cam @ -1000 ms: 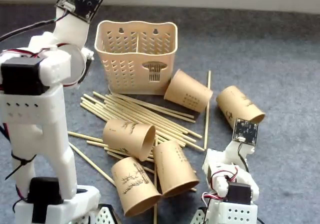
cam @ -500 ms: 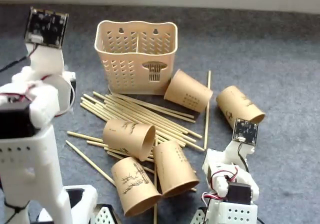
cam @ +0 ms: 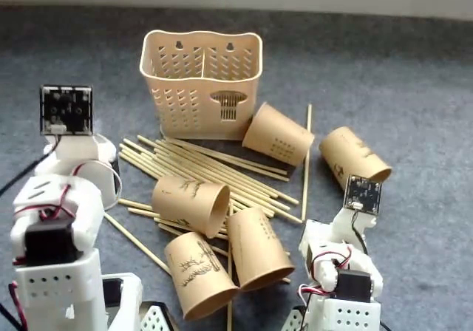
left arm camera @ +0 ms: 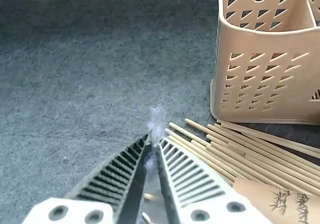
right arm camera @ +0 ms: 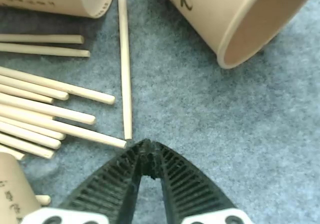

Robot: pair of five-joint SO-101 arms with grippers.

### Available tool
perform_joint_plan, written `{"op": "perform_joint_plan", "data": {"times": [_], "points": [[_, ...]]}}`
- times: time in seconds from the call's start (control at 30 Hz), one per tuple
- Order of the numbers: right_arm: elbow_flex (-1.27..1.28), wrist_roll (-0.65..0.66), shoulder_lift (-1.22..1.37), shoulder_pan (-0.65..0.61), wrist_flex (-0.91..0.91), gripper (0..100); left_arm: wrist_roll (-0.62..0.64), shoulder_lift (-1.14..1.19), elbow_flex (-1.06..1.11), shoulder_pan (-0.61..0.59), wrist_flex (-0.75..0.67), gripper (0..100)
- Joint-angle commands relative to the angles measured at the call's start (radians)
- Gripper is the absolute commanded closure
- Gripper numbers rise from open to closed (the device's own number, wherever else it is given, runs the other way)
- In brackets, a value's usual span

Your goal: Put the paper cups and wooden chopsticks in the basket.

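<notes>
Both clenched, empty: left gripper [left arm camera: 152, 143] over open grey carpet [left arm camera: 75, 74] beside beige slotted plastic basket [left arm camera: 265, 74]; right gripper [right arm camera: 146, 159] just beside thin wooden chopstick [right arm camera: 123, 59] end.

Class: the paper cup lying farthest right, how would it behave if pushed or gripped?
The paper cup lies on its side and tapers, so a push would probably roll it in a curve. Its thin wall and open mouth suggest it is light and might crush under a firm grip.

Five tipped paper cups [cam: 191, 202], scattered wooden chopsticks [cam: 214, 167], upright basket [cam: 194, 98]
</notes>
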Motion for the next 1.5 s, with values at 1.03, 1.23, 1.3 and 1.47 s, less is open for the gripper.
{"op": "perform_joint_plan", "data": {"times": [1.03, 1.23, 1.3, 1.47], "points": [[0.113, -0.008, -0.005, 0.008, 0.01, 99.3, 0.002, -0.651, 0.595, -0.088, -0.043, 100], [0.113, -0.008, -0.005, 0.008, 0.01, 99.3, -0.002, -0.651, 0.631, -0.085, -0.043, 99], [0.113, -0.008, -0.005, 0.008, 0.01, 99.3, -0.052, -0.651, 0.645, -0.085, -0.043, 97], [0.113, -0.008, -0.005, 0.008, 0.01, 99.3, -0.133, -0.651, 0.74, -0.085, -0.038, 88]]}}
